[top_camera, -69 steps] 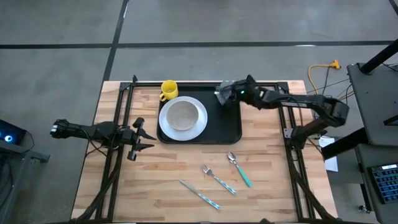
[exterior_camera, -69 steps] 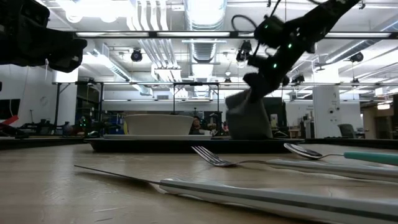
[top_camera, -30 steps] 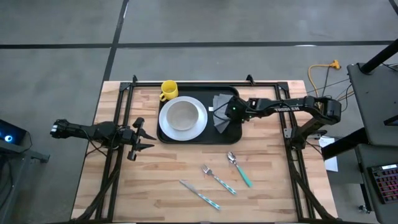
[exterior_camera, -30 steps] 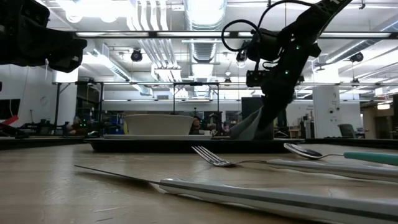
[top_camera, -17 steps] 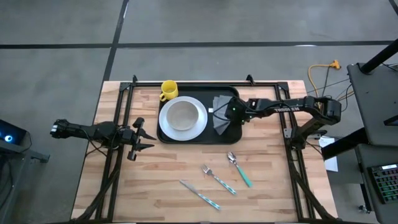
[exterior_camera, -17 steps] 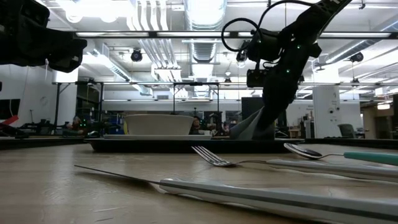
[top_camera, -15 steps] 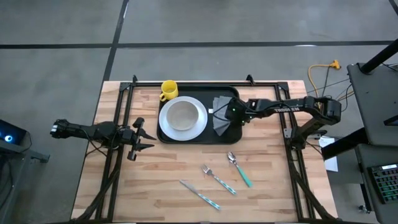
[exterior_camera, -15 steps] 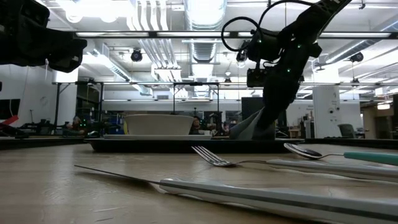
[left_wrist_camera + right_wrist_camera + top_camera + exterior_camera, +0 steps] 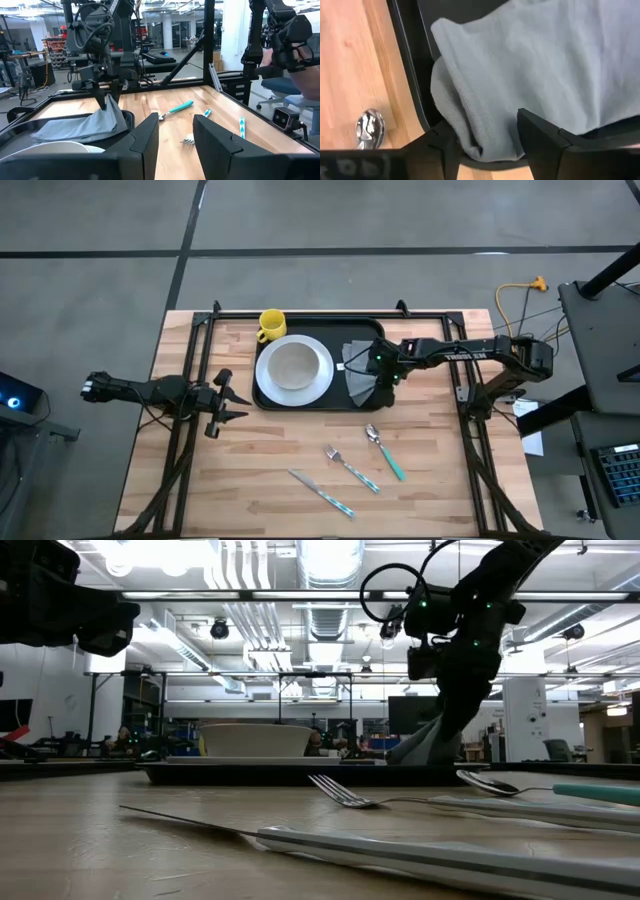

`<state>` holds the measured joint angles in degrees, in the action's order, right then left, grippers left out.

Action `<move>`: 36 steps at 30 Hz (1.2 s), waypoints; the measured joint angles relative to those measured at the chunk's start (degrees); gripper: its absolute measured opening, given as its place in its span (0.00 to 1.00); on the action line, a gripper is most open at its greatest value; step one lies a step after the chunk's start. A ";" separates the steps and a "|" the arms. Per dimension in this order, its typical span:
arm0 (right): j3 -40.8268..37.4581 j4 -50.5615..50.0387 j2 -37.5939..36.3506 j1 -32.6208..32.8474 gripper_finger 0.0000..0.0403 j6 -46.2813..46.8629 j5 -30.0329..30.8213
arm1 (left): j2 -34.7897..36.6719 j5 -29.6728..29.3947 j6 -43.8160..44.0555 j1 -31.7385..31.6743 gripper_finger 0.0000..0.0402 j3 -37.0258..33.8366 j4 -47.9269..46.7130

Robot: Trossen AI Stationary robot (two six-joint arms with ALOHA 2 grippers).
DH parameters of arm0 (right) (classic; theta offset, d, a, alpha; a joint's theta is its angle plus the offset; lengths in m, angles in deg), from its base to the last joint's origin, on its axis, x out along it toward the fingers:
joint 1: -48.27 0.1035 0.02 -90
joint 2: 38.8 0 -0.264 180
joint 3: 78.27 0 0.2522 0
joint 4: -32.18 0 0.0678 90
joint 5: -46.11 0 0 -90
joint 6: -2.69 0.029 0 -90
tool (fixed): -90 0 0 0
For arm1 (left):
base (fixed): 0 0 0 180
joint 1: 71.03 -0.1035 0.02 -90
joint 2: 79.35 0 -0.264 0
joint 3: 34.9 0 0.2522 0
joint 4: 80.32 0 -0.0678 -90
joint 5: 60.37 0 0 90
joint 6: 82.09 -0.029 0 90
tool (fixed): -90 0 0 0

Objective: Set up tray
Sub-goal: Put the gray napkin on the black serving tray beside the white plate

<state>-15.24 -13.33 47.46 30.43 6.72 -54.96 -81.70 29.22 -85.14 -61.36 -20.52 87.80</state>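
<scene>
Right tool (image 9: 372,370) is releasing the grey napkin (image 9: 357,360) low over the tray (image 9: 330,402) edge; I'd flatten it fully inside before withdrawing. Left tool (image 9: 228,402) waits unclenched.

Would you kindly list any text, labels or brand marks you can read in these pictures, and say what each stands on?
White lettering on the right arm's forearm, high view: too small to read.
Reversed light marking on the right hand's dark body, right wrist view: too blurred to read.
No other text shows.

I see a grey concrete floor (image 9: 100,270) crossed by dark lines around the wooden table (image 9: 250,470). Beyond, a workshop with white ceiling ducts (image 9: 330,570), bright strip lights (image 9: 160,552) and metal racks (image 9: 130,710).
</scene>
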 joint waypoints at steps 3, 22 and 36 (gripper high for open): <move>0.00 1.23 0.04 0.00 0.48 0.04 0.03 | 0.02 0.00 -0.02 0.02 0.25 0.00 0.00; 4.47 -6.09 -0.72 0.03 0.57 -11.32 0.06 | 0.02 0.00 -0.02 0.00 0.25 0.00 0.00; 10.89 -6.67 -4.24 0.33 0.57 -9.74 -0.39 | 0.01 0.00 0.00 0.01 0.25 0.00 -0.01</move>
<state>-4.35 -19.99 43.22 30.76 -3.01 -55.35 -81.69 29.22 -85.14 -61.34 -20.52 87.79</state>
